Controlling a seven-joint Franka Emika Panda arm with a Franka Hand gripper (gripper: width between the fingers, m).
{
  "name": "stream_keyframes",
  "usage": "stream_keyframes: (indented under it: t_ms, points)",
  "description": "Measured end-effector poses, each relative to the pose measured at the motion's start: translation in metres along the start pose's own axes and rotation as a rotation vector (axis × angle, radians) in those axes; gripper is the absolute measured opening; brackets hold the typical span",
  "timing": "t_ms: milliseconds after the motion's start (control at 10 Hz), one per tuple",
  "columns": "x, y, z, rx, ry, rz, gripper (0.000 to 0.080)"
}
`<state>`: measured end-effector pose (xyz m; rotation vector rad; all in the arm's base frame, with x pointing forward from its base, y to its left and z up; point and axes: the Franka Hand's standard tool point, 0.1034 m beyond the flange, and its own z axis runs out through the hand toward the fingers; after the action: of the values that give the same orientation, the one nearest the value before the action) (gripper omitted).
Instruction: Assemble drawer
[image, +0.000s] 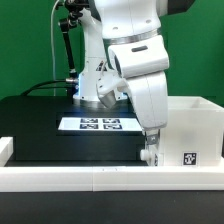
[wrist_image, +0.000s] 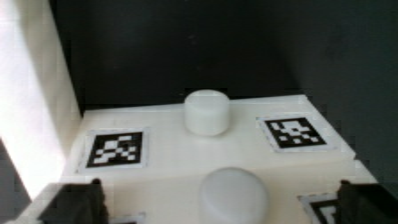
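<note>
One white drawer housing (image: 190, 130) is seen in the exterior view, with one square tag on its near face; one marker board (image: 100, 124) lies on the black table (image: 40, 125). In the wrist view two white tray faces are counted directly beyond the jaws, each bearing two tags and one rounded knob; the gripper (wrist_image: 210, 205) is held wide, its fingers (wrist_image: 75, 203) flanking the nearer knob (wrist_image: 231, 190) without touching it.

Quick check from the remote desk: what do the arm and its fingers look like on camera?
The glossy white, rounded Panda arm has black joint sections near the top; a black warning triangle is visible on it. Its white gripper tapers downward, and the wrist view shows dark, blocky fingers.
</note>
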<state>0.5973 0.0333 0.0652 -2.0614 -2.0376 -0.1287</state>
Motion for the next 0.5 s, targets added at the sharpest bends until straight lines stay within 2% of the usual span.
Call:
stream_keyframes:
  t_ms: [300,400,500]
  points:
    - [-0.03,0.003,-0.01,-0.017,-0.01,0.037,0.0649]
    - [-0.037,0.004,-0.019,-0.041,-0.014,0.068,0.0649]
    - [-0.043,0.001,-0.028,-0.096,-0.027,0.128,0.0649]
